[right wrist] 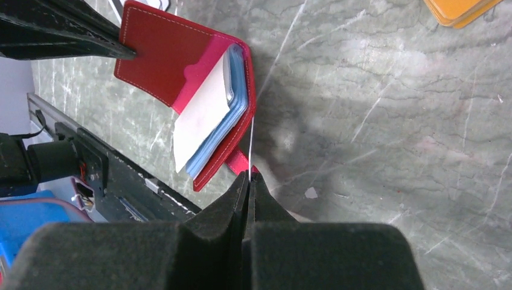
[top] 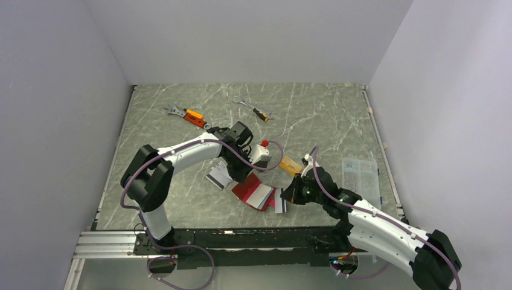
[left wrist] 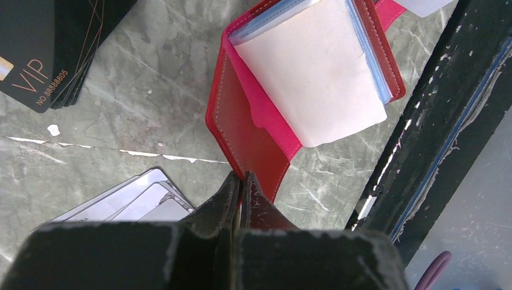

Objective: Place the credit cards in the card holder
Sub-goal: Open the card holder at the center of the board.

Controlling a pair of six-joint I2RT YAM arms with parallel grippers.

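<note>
Plainly, black card (left wrist: 36, 54) reads "VIP NO.88888805"; left pincer (left wrist: 241, 181) clamps card holder (left wrist: 241, 133), right pincer (right wrist: 250, 181), pale card (top: 280, 203).

Pale walls (top: 253, 36), seemingly marble tabletop (top: 326, 121).

Wrench (top: 188, 115), smaller wrench (top: 256, 111) at far side; clear box (top: 360, 178) at right.

Red card holder (top: 256, 192) lies open by the table's near edge, pale pockets showing; a pale card (top: 281, 203) just right of it, orange card (top: 291, 164) farther back.
</note>
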